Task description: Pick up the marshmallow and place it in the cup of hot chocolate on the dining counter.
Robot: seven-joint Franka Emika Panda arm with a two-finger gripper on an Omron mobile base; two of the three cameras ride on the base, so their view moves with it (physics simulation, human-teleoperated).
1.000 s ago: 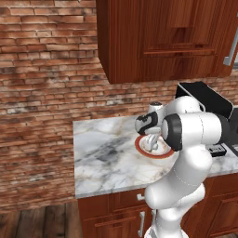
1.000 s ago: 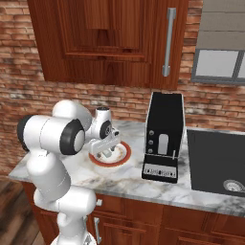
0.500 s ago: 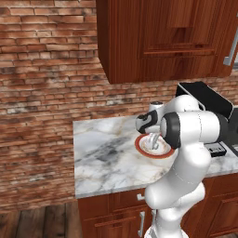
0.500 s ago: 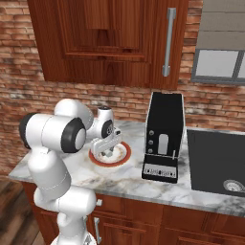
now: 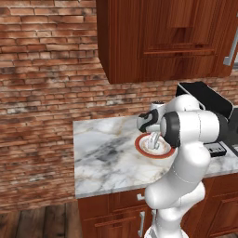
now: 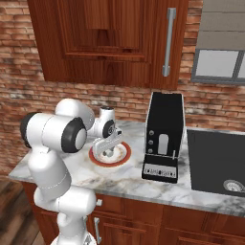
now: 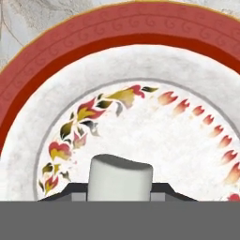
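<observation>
Fingers closing in on the marshmallow since a second ago, arm barely shifting

Looks like the gripper (image 7: 120,199) is now pinching the marshmallow (image 7: 121,177), jaws drawn narrow against its sides, while it's still sitting in the middle of the red-rimmed plate (image 7: 70,61) on the marble counter (image 5: 104,153) left of the coffee machine (image 6: 163,136). So the grab seems to be happening; lifting it, finding the hot chocolate cup and dropping it in are all still waiting.
</observation>
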